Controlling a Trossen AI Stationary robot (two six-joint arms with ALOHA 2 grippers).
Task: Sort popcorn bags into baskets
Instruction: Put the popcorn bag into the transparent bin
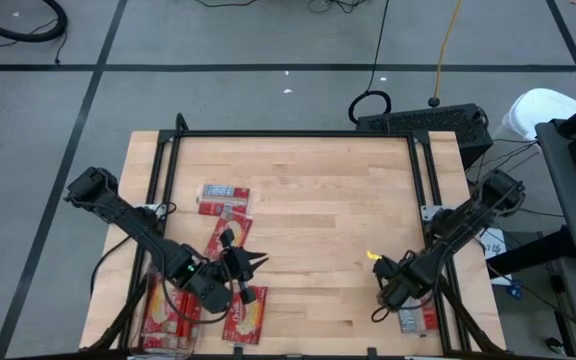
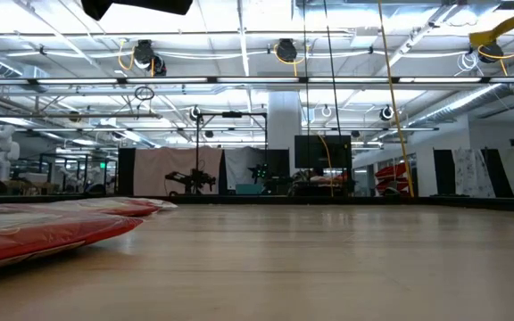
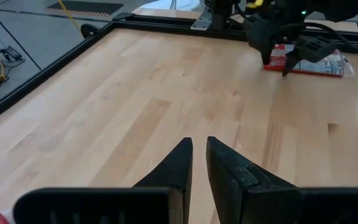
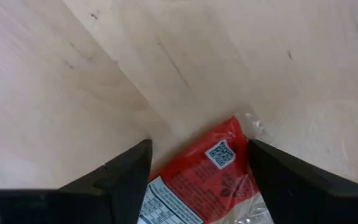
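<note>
While a few popcorn bags already lie at the near-left corner, most of the sort looks undone, judging from what lies loose on the table.

Loose bags: one flat at far-left, one or two under the left arm, one just right of the near-left corner bags at the near edge, one at the near-right corner.

Left gripper: hovers over the table near-left of centre, fingers almost together with only a thin gap, nothing between them. Empty.

Right gripper: low over the near-right bag, fingers spread wide on either side of its corner, not clamped yet. Looks like a pickup in progress; can't tell whether the fingers touch the bag.

No bin visible, so can't tell where that bag has to go. My read: roughly a third to half done, at least four bags left.
</note>
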